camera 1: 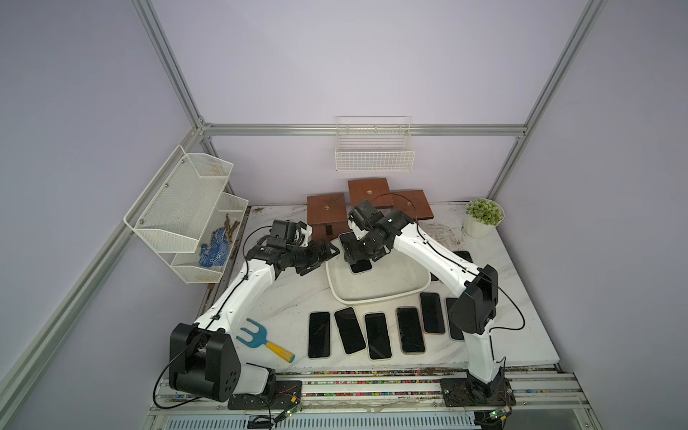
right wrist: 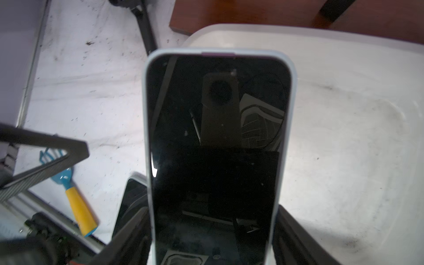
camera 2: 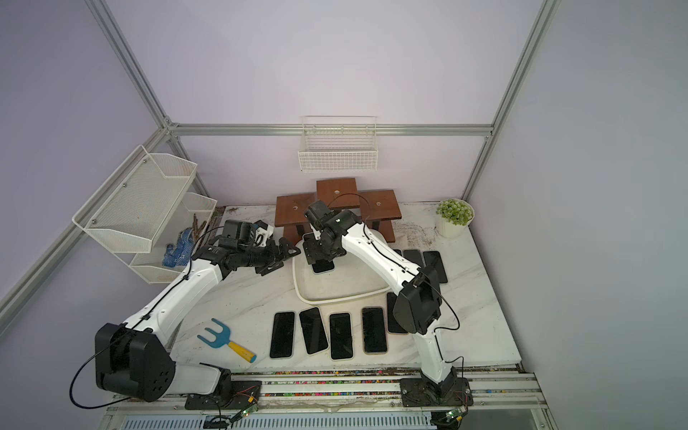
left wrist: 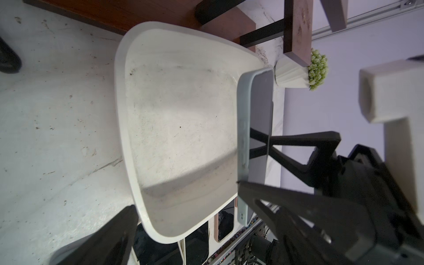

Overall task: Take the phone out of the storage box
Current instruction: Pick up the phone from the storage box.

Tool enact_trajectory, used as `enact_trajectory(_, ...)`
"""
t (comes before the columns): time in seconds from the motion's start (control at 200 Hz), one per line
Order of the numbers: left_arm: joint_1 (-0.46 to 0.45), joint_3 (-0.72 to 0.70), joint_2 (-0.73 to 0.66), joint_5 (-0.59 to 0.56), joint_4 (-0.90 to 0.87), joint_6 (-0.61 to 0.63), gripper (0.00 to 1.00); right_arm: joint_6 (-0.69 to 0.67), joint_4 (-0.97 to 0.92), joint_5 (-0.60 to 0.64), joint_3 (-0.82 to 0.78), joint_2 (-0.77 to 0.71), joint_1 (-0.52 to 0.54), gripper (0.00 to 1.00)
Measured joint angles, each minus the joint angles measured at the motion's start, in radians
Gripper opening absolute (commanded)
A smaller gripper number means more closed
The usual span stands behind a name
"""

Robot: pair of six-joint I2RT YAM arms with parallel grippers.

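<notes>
The right gripper pinches the phone by its two long sides. The phone hangs in the air with its dark glass up, well above the storage box. Right beside this hand, at the box's rim, the left gripper is spread wide and holds nothing. Farther out, other phones lie flat on the table.

The phone, in a pale case with a dark screen, fills mid-frame. Dark fingers clamp its long edges. Behind it is the white storage box, scuffed inside. On the speckled desk lie a blue garden fork with a yellow handle and a second phone.
</notes>
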Motion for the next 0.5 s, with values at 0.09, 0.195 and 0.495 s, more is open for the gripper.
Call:
enact_trajectory(0.09,0.0,0.0,0.003,0.021,0.035,-0.017,0.92,-0.011,0.003,-0.06,-0.043,-0.029,0.0,0.71)
enact_trajectory(0.195,0.0,0.0,0.005,0.039,0.064,-0.035,0.88,-0.014,0.01,-0.109,-0.077,-0.047,0.002,0.71)
enact_trajectory(0.495,-0.002,0.0,0.006,0.068,0.122,-0.082,0.71,0.002,0.052,-0.205,-0.12,-0.075,0.019,0.7)
